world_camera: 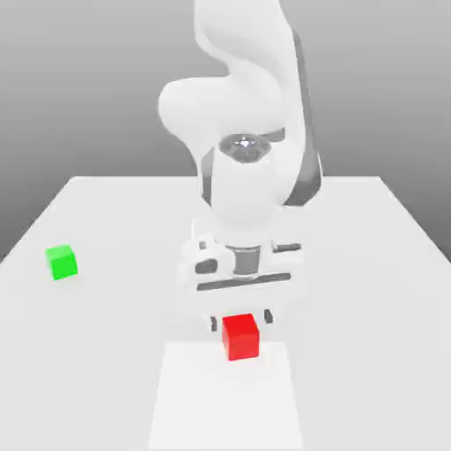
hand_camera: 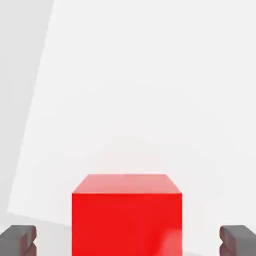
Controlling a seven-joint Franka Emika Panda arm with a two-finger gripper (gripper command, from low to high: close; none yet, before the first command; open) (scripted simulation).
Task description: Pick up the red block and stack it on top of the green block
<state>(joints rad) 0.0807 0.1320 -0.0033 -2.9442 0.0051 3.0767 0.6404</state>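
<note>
red block (world_camera: 240, 336) sits on the white table (world_camera: 379, 264), at the back edge of the white sheet, directly below the gripper (world_camera: 240, 319). fingers (hand_camera: 19, 240) spread wide, one on each side of the block, clear of its faces. green block (world_camera: 62, 262) rests well apart, toward the exterior view's left

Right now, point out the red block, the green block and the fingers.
red block (world_camera: 240, 337), exterior view, front face.
green block (world_camera: 62, 262), exterior view, front face.
fingers (hand_camera: 20, 240), hand view, the dark tip of one; they stand open on either side of the red block.
</note>
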